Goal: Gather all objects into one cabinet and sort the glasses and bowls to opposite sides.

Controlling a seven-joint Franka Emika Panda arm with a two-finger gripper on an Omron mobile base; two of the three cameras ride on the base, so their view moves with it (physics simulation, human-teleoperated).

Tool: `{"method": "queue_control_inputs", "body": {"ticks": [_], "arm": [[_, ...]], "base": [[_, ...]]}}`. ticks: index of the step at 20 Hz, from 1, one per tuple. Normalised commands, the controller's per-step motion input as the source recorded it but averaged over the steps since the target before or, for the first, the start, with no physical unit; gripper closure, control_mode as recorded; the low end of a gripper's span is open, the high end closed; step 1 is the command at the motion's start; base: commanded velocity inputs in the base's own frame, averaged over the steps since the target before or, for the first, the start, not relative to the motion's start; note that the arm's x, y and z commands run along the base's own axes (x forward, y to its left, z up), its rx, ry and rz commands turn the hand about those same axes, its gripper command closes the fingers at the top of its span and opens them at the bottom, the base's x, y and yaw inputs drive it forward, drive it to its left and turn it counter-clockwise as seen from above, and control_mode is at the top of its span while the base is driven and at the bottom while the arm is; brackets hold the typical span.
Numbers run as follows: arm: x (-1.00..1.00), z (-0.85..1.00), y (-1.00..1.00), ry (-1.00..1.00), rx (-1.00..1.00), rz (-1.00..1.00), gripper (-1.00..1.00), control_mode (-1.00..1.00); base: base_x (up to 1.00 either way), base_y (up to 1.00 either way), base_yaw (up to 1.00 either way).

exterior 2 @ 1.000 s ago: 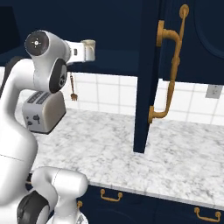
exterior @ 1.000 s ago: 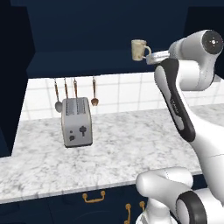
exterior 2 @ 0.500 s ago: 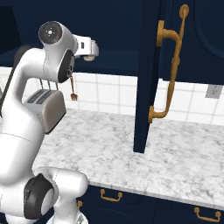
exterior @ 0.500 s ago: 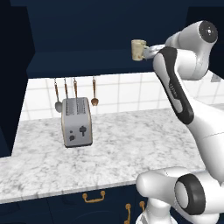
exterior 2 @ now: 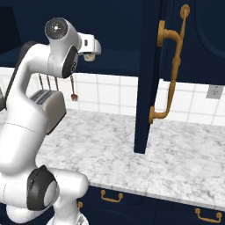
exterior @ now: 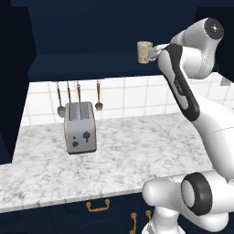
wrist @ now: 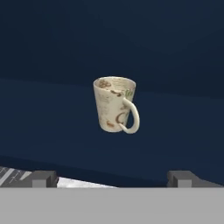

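Cabinet door [exterior 2: 151,74]: dark navy, ajar, at 3 o'clock of the arm in the right base view; long curved brass handle [exterior 2: 172,61] on its face.
Counter [exterior: 137,151]: grey-white marble, spread below the arm.
Toaster [exterior: 80,127]: silver, upright on the counter, at 7 o'clock of the cup.
Gripper [wrist: 111,177]: fingertips set wide apart, holding nothing.
Cream cup [wrist: 115,104]: upright, handle at 4 o'clock, well ahead of the fingertips, against the dark navy wall cabinet [exterior: 91,32].
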Motion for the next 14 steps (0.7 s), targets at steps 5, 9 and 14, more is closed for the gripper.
{"method": "queue_control_inputs", "body": {"ticks": [5,9,14], "arm": [[0.34,-0.04,-0.01,0.01,0.0,0.03,-1.0,-1.0],[0.58,-0.15,-0.13,0.0,0.0,0.08,-1.0,-1.0],[0.29,-0.02,-0.16,0.0,0.0,0.05,-1.0,-1.0]], "base": [[0.0,0.0,0.0],[0.0,0.0,0.0],[0.0,0.0,0.0]]}}
